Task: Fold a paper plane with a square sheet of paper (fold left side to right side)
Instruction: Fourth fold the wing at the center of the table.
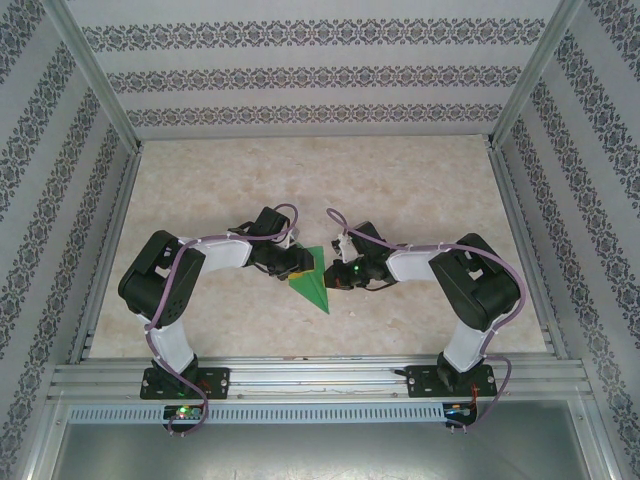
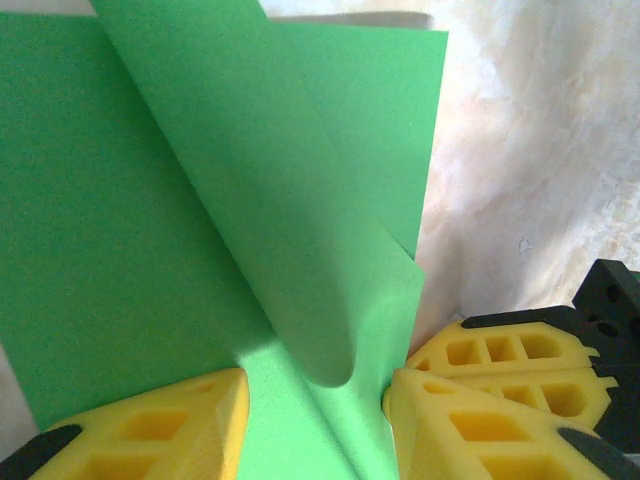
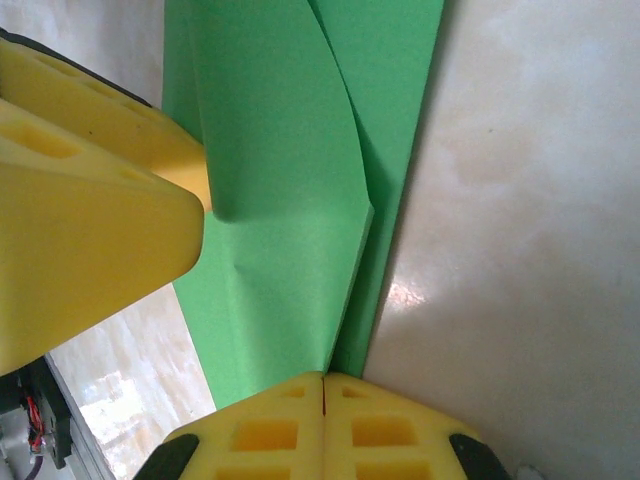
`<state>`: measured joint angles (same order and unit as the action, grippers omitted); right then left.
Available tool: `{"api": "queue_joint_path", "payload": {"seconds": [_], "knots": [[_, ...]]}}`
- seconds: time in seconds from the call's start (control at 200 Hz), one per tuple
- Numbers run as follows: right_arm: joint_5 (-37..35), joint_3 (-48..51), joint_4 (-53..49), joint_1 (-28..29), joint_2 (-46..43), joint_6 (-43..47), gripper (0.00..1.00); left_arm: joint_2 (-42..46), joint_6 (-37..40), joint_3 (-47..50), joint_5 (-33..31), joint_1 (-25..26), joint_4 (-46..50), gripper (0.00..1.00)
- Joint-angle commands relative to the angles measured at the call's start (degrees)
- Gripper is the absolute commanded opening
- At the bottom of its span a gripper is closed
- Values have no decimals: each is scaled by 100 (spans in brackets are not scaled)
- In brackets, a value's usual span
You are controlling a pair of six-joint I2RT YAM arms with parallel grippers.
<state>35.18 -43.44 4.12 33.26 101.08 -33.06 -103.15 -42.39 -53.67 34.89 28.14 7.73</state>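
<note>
Plane (image 1: 312, 282) at tabletop (image 1: 420, 190) centre, flap (image 2: 300, 250) raised; left claw (image 2: 315, 430) part-open, straddling flap; right claw (image 3: 323, 425) clenched, tip seemingly pinning plane's edge. Risk: pin slips, plane skids, flap springs back, crease lands skewed.

The top camera sits high above and behind the arm bases, looking down and forward over the whole tabletop (image 1: 420, 200) to the far wall. Each wrist camera looks from very close along its own fingers, the left claw (image 2: 315, 400) from the left and the right claw (image 3: 322, 378) from the right. All three views share the folded green paper (image 1: 313, 283) at near centre. Each wrist view also catches the other claw's fingers.
</note>
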Motion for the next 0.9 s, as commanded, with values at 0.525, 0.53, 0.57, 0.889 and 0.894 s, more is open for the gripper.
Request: {"api": "queue_joint_path", "payload": {"seconds": [0.525,0.53,0.57,0.889,0.894], "knots": [[-727,-101,-706,53,429,235,0,118,171,-171,-152,56,434,45],[-729,-102,-708,55,434,237,0,119,170,-179,-151,54,433,45],[-740,-105,-724,66,461,235,0,161,180,-202,-136,53,440,46],[-793,-120,-781,54,589,204,0,644,335,-285,-295,-23,723,45],[-793,-120,-781,56,589,203,0,650,340,-285,-292,-25,718,45]]}}
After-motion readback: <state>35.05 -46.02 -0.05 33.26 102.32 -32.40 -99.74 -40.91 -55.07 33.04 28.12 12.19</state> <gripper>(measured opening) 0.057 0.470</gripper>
